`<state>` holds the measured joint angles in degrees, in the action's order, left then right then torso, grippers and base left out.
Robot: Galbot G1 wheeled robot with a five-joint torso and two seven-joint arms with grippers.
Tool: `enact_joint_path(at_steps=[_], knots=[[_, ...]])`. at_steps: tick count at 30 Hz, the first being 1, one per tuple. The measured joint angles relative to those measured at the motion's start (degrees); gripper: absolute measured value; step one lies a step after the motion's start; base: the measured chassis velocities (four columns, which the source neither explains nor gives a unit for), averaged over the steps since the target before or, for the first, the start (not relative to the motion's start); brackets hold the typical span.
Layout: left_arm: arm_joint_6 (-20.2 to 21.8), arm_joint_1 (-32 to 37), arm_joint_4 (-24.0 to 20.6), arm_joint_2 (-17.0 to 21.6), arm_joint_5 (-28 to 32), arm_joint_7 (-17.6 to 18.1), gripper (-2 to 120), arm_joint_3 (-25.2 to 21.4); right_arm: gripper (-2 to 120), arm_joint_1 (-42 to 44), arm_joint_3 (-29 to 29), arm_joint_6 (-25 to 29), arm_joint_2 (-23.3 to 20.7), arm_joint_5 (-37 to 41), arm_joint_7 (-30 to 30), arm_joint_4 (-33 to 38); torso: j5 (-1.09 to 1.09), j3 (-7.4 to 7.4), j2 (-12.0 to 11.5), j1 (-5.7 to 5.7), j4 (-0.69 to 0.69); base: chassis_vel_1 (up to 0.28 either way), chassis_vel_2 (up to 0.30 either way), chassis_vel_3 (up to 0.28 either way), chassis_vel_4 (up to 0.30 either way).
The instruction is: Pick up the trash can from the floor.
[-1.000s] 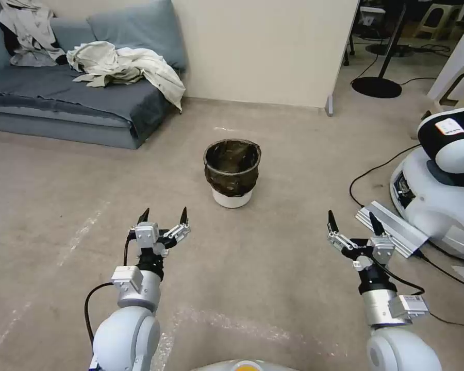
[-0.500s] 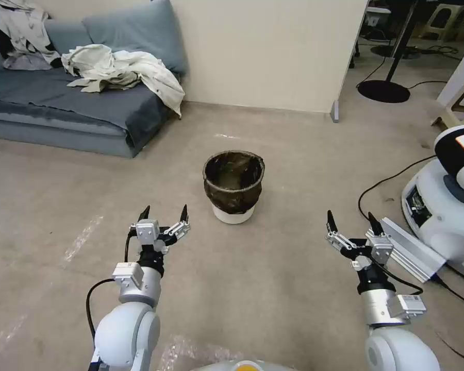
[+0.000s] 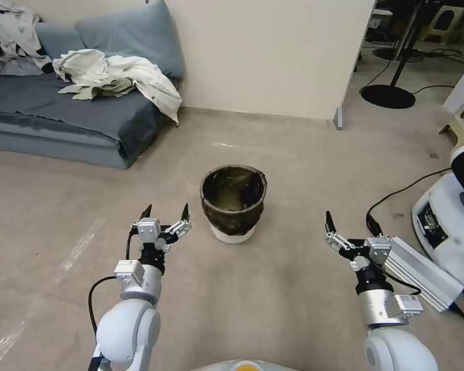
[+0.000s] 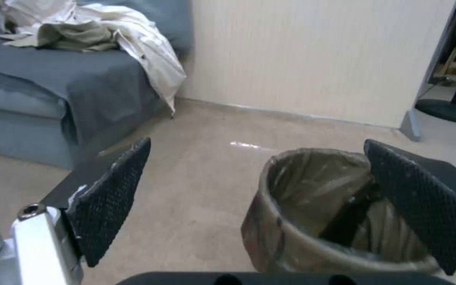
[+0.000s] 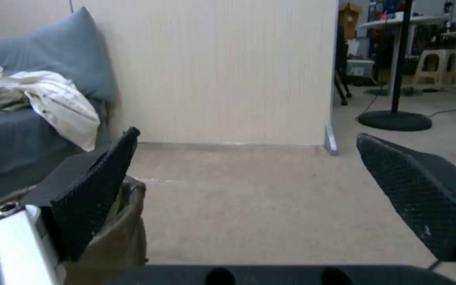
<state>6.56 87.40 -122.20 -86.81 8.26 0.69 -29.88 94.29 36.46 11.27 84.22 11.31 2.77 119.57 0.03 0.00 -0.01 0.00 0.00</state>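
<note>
Trash can dead ahead, standing upright on the floor, its dark bag folded over the rim and the white base showing beneath. I'm holding both arms out low in front of me. Left jaws are spread wide and empty; right jaws are spread wide and empty too, nothing gripped on either side.

Now the relation that matters: the can sits between the two sets of jaws but not evenly. It's just beyond and inboard of the left jaws, near them, while the right jaws are well apart from it on the other side. From the left wrist view the can lies ahead of the open jaws, toward their inboard tip, the rim partly behind that pad. From the right wrist view I catch just a sliver of the bagged can past the inboard pad, off to the side of the opening rather than inside it.

The can's axis is vertical and the mouth opens up toward me. My read: left arm is the nearer one, and the rim wall facing it is the likely bite. Nothing lifted yet, so I judge this as approach and line-up
</note>
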Motion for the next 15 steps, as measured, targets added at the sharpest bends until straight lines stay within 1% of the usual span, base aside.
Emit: enact_joint_path(at_steps=[3, 5, 6, 12, 13, 15], knots=[[-0.01, -0.02, 0.04, 0.00, 0.02, 0.00, 100, 0.02, 100, -0.01, 0.00, 0.00, 0.01, -0.02, 0.00, 0.00, -0.05, 0.00, 0.00, 0.00, 0.02, -0.178, 0.169, 0.182, -0.158], [-0.02, -0.03, 0.09, 0.01, 0.03, -0.01, 100, 0.05, 100, 0.00, 0.00, -0.01, -0.01, -0.03, -0.01, 0.00, -0.02, -0.01, 0.00, -0.01, 0.01, -0.172, 0.149, 0.182, -0.151], [-0.03, -0.05, 0.10, 0.01, 0.03, -0.01, 100, 0.05, 100, 0.00, 0.01, -0.01, -0.02, -0.03, -0.01, 0.00, -0.04, 0.00, 0.00, -0.01, 0.00, -0.165, 0.159, 0.175, -0.142], [-0.14, -0.10, 0.16, 0.01, 0.05, -0.05, 100, 0.10, 100, 0.00, 0.01, 0.00, -0.04, -0.03, -0.03, 0.02, -0.04, 0.00, 0.00, 0.00, -0.01, -0.159, 0.153, 0.174, -0.155], [-0.18, -0.11, 0.19, 0.01, 0.05, -0.05, 100, 0.09, 100, -0.03, -0.04, 0.07, -0.04, -0.02, -0.03, 0.00, -0.02, 0.00, 0.00, 0.00, 0.00, -0.152, 0.169, 0.161, -0.165], [-0.22, -0.13, 0.30, 0.02, 0.05, -0.06, 100, 0.09, 100, -0.14, -0.13, 0.30, -0.04, 0.01, 0.00, -0.12, -0.04, 0.00, 0.00, 0.00, 0.02, -0.149, 0.144, 0.155, -0.152]])
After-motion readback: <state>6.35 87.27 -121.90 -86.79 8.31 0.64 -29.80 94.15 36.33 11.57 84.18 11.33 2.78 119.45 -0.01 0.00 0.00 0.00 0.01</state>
